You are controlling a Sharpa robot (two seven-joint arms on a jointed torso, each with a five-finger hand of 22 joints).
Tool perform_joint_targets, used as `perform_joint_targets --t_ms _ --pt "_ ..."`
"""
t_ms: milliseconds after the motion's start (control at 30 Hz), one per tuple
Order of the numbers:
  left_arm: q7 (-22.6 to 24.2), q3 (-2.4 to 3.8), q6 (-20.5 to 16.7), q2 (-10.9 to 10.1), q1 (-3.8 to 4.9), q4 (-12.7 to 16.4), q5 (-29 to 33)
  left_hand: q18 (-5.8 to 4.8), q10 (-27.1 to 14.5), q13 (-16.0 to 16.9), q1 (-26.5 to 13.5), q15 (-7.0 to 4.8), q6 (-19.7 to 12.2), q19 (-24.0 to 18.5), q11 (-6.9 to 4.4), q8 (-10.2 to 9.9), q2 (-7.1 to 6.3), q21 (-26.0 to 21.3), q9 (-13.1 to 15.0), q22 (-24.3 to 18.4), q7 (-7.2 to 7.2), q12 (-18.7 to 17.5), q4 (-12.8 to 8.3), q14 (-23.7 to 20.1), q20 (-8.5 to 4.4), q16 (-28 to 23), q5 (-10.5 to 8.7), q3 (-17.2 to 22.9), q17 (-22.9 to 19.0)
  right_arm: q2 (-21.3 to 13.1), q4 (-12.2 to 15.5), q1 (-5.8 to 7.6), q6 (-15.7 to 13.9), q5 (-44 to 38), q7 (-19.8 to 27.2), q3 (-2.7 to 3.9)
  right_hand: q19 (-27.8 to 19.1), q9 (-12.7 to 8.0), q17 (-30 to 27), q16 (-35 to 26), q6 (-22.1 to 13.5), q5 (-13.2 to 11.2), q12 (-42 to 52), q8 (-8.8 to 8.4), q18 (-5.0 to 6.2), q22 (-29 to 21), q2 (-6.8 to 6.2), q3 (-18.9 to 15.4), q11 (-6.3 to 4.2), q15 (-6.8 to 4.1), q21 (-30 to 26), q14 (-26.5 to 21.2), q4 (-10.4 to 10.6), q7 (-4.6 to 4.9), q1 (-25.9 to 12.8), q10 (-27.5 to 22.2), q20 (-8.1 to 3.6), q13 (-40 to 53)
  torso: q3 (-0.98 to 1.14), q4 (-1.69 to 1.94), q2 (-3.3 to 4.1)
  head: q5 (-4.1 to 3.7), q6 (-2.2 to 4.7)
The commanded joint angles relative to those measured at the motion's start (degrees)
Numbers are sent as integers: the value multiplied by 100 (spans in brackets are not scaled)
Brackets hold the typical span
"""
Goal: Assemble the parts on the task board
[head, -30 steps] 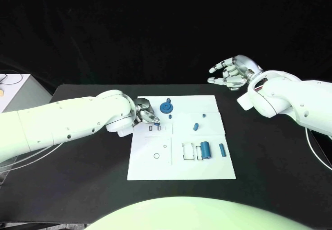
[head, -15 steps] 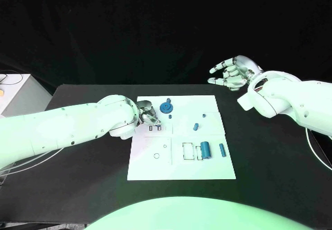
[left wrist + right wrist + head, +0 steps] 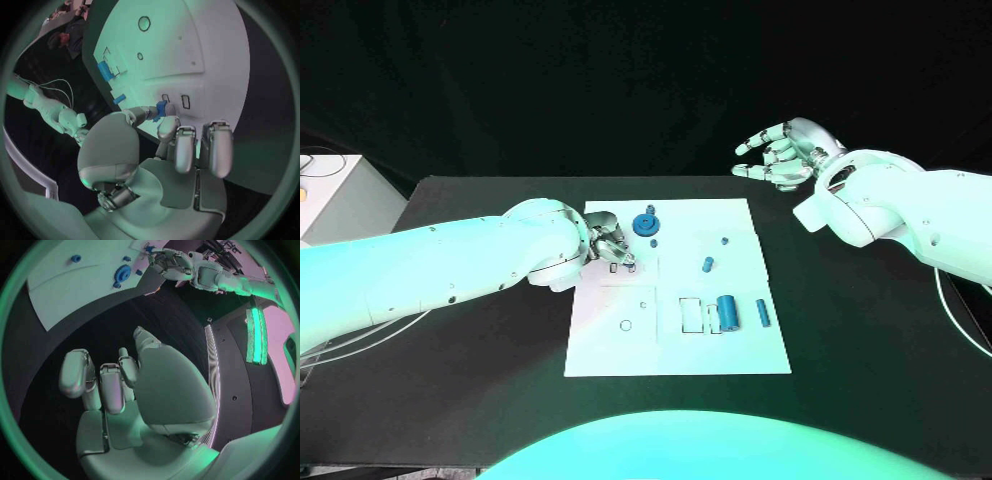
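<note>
The white task board (image 3: 678, 345) lies in the middle of the black table. My left hand (image 3: 607, 245) hovers over the board's upper left, pinching a small blue part (image 3: 160, 108) between thumb and finger just above two small rectangular slots (image 3: 185, 101). A round blue part (image 3: 646, 224) stands close beside that hand. A short blue peg (image 3: 708, 265), a blue cylinder (image 3: 727, 311) and a thin blue bar (image 3: 763, 313) lie further right on the board. My right hand (image 3: 783, 153) is raised beyond the table's far right edge, fingers apart, holding nothing.
A larger rectangular outline (image 3: 691, 314) sits beside the cylinder, and a small round hole (image 3: 627, 324) marks the board's lower left. A white box (image 3: 326, 190) stands off the table's left edge. Bare black table (image 3: 862, 340) surrounds the board.
My left hand has shifted only slightly over the slots, still holding the small blue part. The right hand has stayed where it was.
</note>
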Motion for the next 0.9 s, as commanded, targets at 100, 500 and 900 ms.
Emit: perform_joint_targets --t_ms 100,500,900 --pt "-24 3 314 15 -3 1 -10 -99 37 6 71 -36 127 50 -13 14 -7 27 9 632 -106 23 -1075 596 -25 19 36 1044 1510 7 -7 -10 51 -58 27 0 -26 7 65 -38 -43 36 -29 18 54 254 3 40 2 44 -30 183 4 -11 -74 -40 -9 -7 0 -4 -6 -11 0" --pt "-45 4 313 61 -3 -50 11 -100 36 -2 74 -39 130 51 -15 14 -8 27 8 633 -108 17 -1077 596 -26 19 37 1049 1510 14 -16 -21 55 -58 28 -1 -26 7 65 -38 -43 36 -29 18 54 254 3 40 2 44 -30 183 4 -11 -74 -40 -9 -7 2 2 -1 8 0" --pt "-41 4 291 85 -4 -67 -19 -98 34 -11 74 -40 133 48 -15 12 -6 25 7 628 -108 11 -1075 596 -28 19 35 1054 1510 26 -23 -33 80 -57 17 -1 -33 11 58 -46 -54 39 -40 30 58 241 0 43 1 43 -56 182 3 -12 -81 -48 -9 -21 1 3 1 22 0"
